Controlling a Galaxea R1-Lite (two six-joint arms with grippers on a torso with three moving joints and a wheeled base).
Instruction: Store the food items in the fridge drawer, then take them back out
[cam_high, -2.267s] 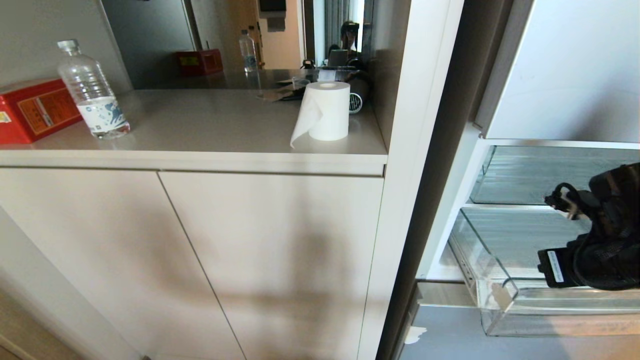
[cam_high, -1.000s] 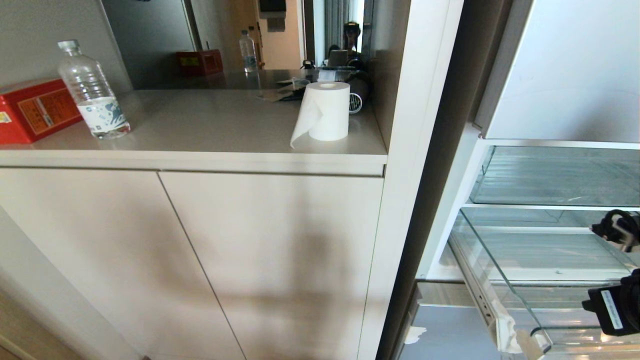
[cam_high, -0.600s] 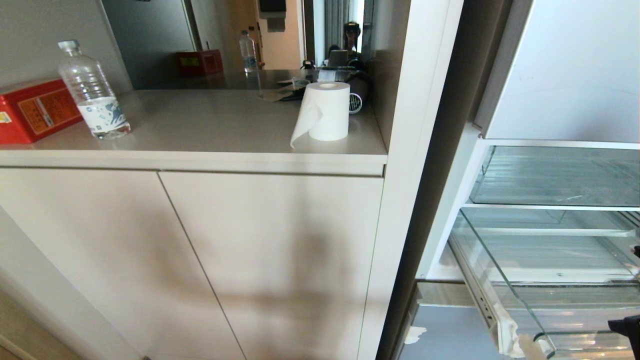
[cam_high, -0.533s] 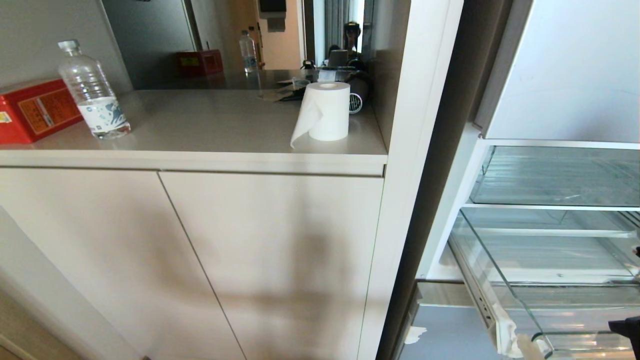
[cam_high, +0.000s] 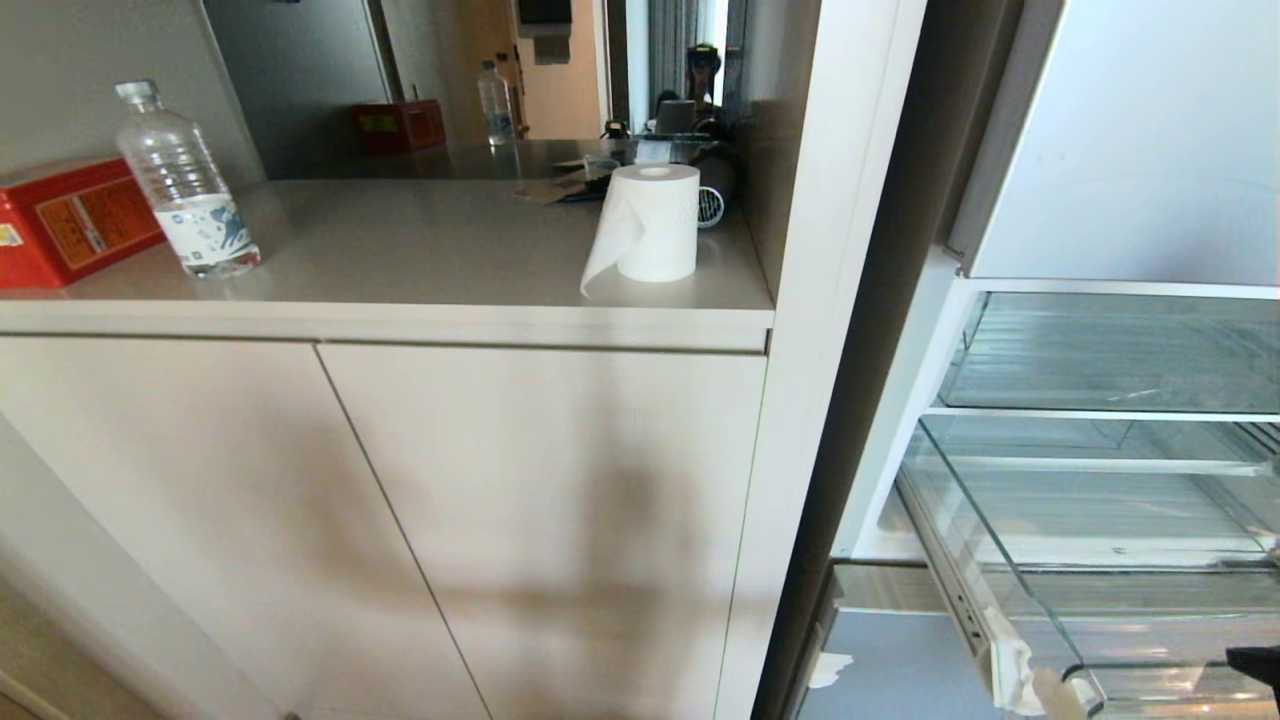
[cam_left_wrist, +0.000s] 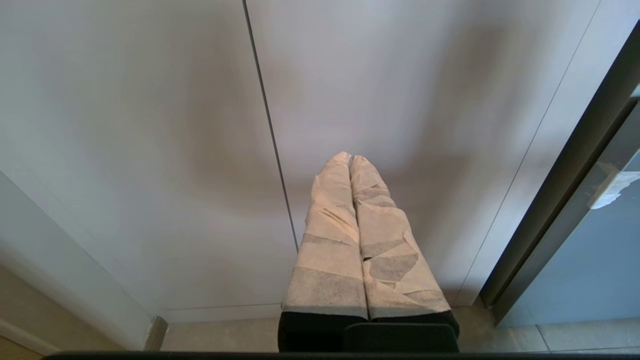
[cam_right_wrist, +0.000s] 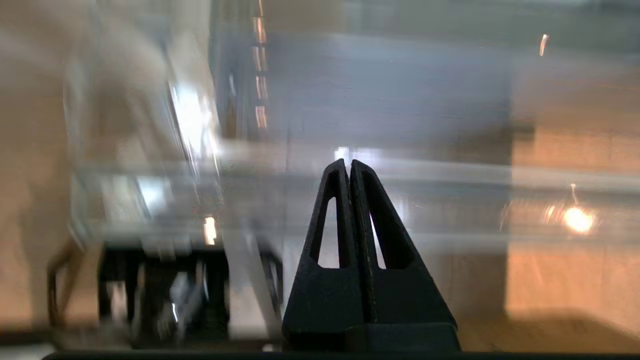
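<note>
The fridge drawer (cam_high: 1100, 515) is pulled out at the lower right of the head view, clear and with nothing in it. The food items are out of view. Only a dark bit of my right arm (cam_high: 1258, 662) shows at the picture's lower right edge, by the drawer's front wall. In the right wrist view my right gripper (cam_right_wrist: 348, 163) is shut on nothing, its black tips pointing at the blurred clear front wall of the fridge drawer (cam_right_wrist: 450, 180). My left gripper (cam_left_wrist: 350, 158), wrapped in pale tape, is shut and hangs parked before the cabinet doors (cam_left_wrist: 400, 75).
Above the drawer sits a smaller clear compartment (cam_high: 1120, 350), under a pale fridge door (cam_high: 1140, 140). A blue-grey lower panel (cam_high: 900, 670) lies below. On the counter (cam_high: 420, 250) to the left stand a paper roll (cam_high: 655, 220), a water bottle (cam_high: 185, 185) and a red box (cam_high: 70, 215).
The drawer has slid out toward me. My right arm has drawn back down and to the right, leaving the head view almost entirely. The left arm has not moved.
</note>
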